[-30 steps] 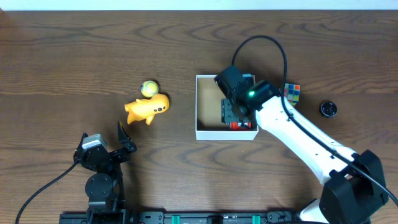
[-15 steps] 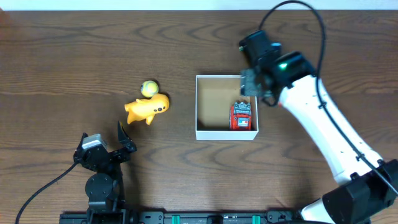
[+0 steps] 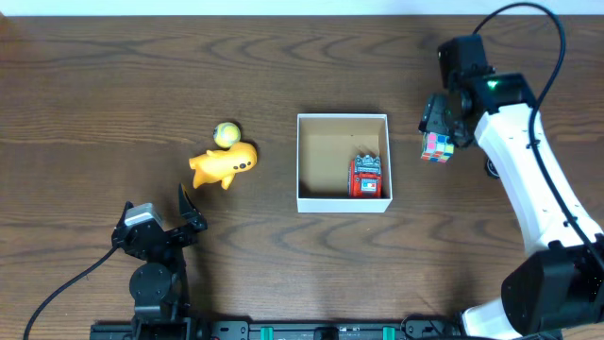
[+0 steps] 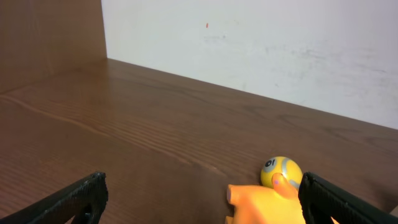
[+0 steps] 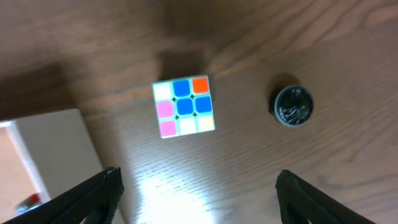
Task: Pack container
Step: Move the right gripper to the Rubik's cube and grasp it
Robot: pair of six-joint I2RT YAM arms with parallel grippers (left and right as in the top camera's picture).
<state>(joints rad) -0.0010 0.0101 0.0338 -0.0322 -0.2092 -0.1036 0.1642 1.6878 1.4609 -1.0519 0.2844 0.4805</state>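
Held right claw (image 5: 198, 182) spread, empty, above puzzle cube (image 5: 184, 106) near container (image 3: 342, 203) - probably lined up for next pick. Parked left claw (image 4: 202, 186) agape, idle - clear of work.

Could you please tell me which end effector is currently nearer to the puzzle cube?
The right. The right end effector hangs open directly over the puzzle cube, right of the container. The left end effector sits far off to the left, beyond the container and the orange toy.
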